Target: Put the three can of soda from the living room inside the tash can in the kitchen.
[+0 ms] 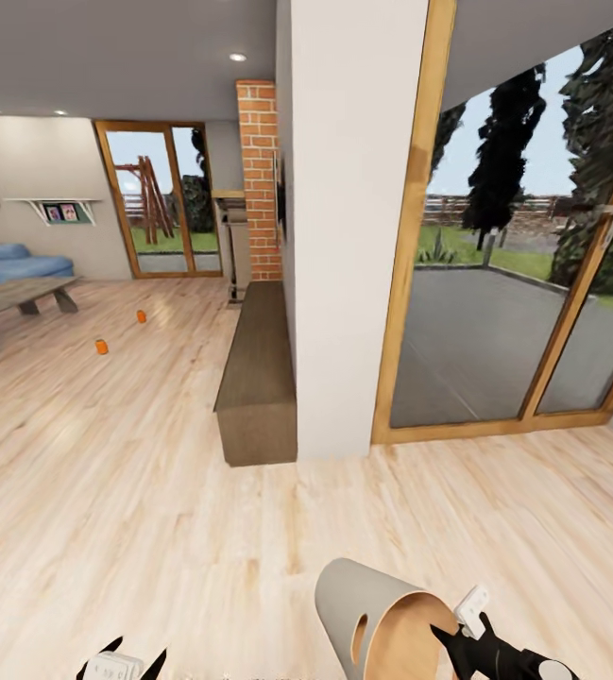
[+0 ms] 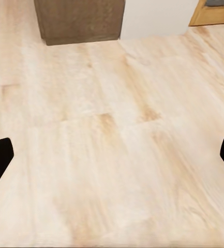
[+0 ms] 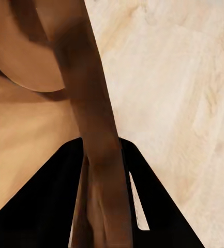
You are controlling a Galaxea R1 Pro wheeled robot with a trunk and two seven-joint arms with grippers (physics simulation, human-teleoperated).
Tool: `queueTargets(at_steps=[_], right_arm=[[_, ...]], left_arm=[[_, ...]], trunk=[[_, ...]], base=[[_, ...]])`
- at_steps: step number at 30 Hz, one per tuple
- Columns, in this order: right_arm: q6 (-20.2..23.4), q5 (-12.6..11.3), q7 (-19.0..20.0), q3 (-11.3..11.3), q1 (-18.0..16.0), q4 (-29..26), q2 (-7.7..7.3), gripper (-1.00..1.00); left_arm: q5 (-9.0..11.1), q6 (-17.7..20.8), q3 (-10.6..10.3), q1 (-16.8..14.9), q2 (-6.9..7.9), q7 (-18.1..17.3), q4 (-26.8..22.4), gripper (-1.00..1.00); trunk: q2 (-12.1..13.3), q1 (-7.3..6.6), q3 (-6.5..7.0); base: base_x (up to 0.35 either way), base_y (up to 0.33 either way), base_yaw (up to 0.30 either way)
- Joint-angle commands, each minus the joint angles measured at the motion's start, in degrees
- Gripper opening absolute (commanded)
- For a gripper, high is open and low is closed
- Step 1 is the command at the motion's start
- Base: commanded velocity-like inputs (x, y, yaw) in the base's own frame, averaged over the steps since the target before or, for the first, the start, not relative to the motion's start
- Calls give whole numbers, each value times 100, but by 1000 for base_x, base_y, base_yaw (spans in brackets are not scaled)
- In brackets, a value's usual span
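Light wood floor of the living room — two orange cans stand far left. Left gripper jaws released over bare floor; right gripper jaws grasp the bin rim — tilted.

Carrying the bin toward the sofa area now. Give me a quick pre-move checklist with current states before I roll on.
1. Right gripper clamped on the trash can rim: ok, fingers pinch the wall in the right wrist view.
2. Bin tilted on its side: ok, it looks empty.
3. Left gripper free: ok, open.
4. Two orange cans on the floor: ok.
5. Blue can located: cannot tell.
6. Low wooden bench beside route: ok, apart.
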Motion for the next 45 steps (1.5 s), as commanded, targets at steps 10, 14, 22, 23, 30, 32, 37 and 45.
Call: queueTargets(at_steps=[10, 14, 22, 23, 30, 32, 37, 45], right_arm=[[-6, -47, -6, -25, -3, -12, 31, -100], [-6, -47, -4, -25, -3, -12, 33, -100], [5, -45, -7, -24, -3, -18, 33, -100], [5, -46, -7, -25, -3, -16, 33, -100], [3, -46, -7, -19, -3, -12, 40, -100], [3, -46, -7, -18, -3, -12, 41, -100], [3, -47, -7, -17, -3, -12, 37, -100], [3, -47, -7, -17, -3, -12, 38, -100]], left_arm=[[-3, 12, 0, -5, 0, -2, 5, 100], [-3, 12, 0, -5, 0, -2, 5, 100], [-9, 12, 0, -1, 0, -2, 5, 100], [-10, 12, 0, 1, 0, -2, 5, 100], [-11, 12, 0, -4, 0, -2, 5, 100], [-6, 15, 0, -4, 0, 4, 5, 100], [14, 46, 1, -5, 0, 21, 103, 100], [23, 55, 0, -5, 0, 24, 192, 100]], trunk=[[0, 0, 1], [0, 0, 1], [0, 0, 1], [0, 0, 1], [0, 0, 1], [0, 0, 1], [0, 0, 1], [0, 0, 1]], base=[[-6, 188, 210], [0, 272, 37], [0, 275, 4], [0, 276, 1], [1, 276, 80], [54, 267, 168], [222, 139, 126], [318, 16, 18]])
